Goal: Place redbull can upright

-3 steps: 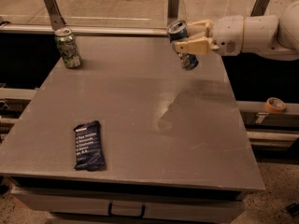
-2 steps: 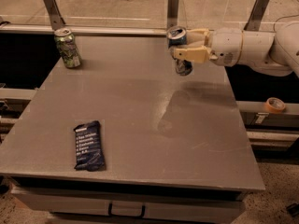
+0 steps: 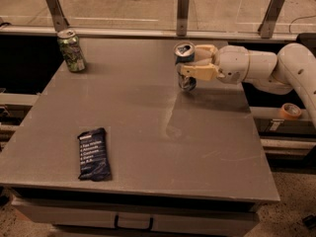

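Single camera view, looking down on a grey desk (image 3: 148,127). The end effector (image 3: 190,61), cream-coloured and carried on a white arm (image 3: 266,69) that reaches in from the right, is opening around the redbull can (image 3: 184,51) over the far right part of the desk. The can stands nearly upright, silver top uppermost and leaning slightly. Its blue-and-silver body shows above and below the fingers (image 3: 198,72). Whether its base touches the desk surface cannot be told, and no lettering on it can be read.

A green patterned can (image 3: 72,51) stands upright at the far left corner, well apart from the end effector. A dark blue snack bar wrapper (image 3: 93,153) lies flat near the front left edge. It carries several lines of white print, too small to read. A roll of tape (image 3: 290,111) sits beyond the desk's right edge, below the arm.
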### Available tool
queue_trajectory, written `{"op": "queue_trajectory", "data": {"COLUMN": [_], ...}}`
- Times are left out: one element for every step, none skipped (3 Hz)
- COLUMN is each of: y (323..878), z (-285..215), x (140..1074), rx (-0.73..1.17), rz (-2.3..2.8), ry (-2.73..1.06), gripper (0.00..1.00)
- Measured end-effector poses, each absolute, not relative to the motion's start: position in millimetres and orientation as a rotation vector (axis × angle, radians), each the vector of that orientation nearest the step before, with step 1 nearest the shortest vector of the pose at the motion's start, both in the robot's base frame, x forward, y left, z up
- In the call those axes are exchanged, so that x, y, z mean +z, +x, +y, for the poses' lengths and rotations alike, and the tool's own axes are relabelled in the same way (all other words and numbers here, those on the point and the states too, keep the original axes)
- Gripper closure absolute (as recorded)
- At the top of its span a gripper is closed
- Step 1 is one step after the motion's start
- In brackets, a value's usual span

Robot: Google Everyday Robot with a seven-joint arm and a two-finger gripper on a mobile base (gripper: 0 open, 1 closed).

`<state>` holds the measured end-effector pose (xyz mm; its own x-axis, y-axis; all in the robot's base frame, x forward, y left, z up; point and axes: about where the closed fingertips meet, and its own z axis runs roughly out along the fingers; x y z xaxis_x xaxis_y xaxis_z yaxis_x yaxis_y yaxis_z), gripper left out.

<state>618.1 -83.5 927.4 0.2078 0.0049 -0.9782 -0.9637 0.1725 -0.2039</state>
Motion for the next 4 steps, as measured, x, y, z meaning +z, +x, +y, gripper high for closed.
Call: {"op": "queue_trajectory", "data": {"y": [621, 624, 625, 625], "z": [-82, -80, -78, -79], "x": [915, 907, 903, 900], "rx": [0.998, 1.033, 1.051, 1.054], "rz": [1.11, 1.122, 1.142, 1.161], "ry": [-1.163, -1.172, -1.187, -1.194], "gripper": [0.59, 0.35, 0.12, 0.0]}}
